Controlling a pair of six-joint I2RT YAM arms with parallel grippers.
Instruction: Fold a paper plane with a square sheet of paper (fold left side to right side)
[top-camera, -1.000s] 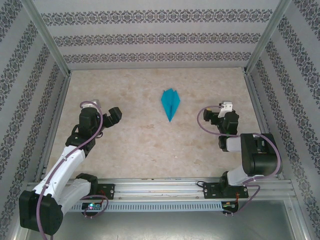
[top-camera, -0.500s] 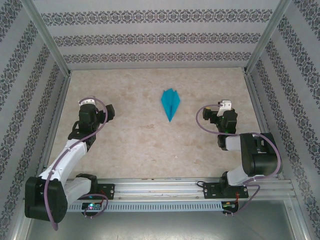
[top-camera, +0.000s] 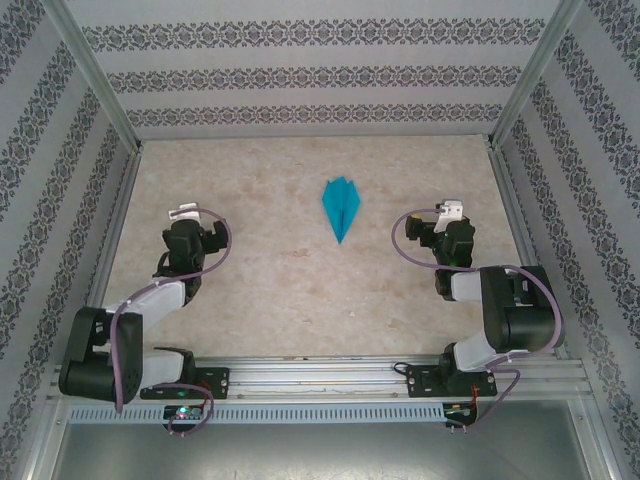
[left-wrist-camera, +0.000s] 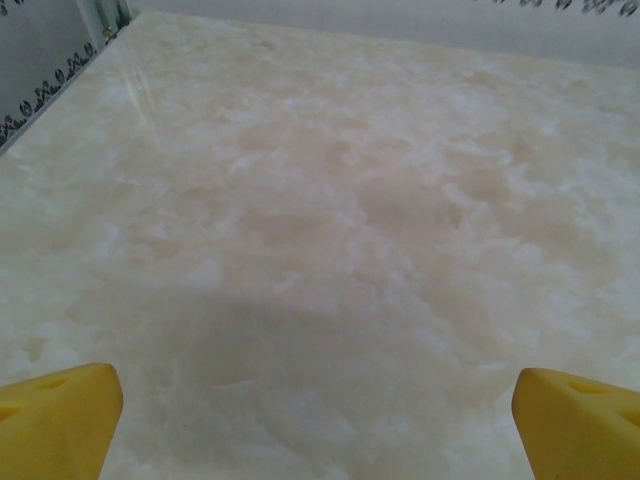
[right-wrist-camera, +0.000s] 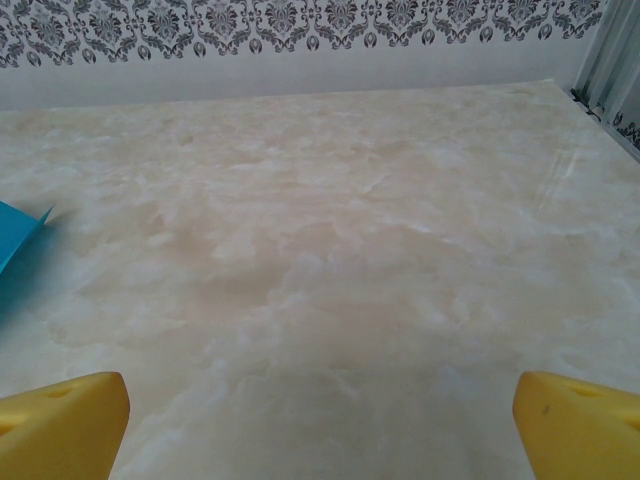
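1. Two arms were seen from above. The left arm (top-camera: 140, 305) was folded back near the left wall and the right arm (top-camera: 500, 305) near the right wall, both well apart from the paper plane (top-camera: 340, 207).
2. The paper plane was found lying flat on the marbled table (top-camera: 260, 290), between the two arms and farther from their bases. Its point was turned toward the near edge, and it was touched by nothing.
3. The full dart shape and its centre crease were made out from above. In the right wrist view, a turquoise corner of it (right-wrist-camera: 15, 235) was caught at the left edge, resting on the table well ahead of the fingers.
4. The spread of the jaws, left unclear from above, was made plain by the wrist views.
5. The left gripper (left-wrist-camera: 320, 425) was seen with jaws spread wide. Its yellow fingertips (left-wrist-camera: 55, 420) sat at the lower corners, with bare table between them and nothing held.
6. The right gripper (right-wrist-camera: 320, 425) was likewise seen spread wide and holding nothing, and the patterned wall (right-wrist-camera: 300, 25) was visible beyond.
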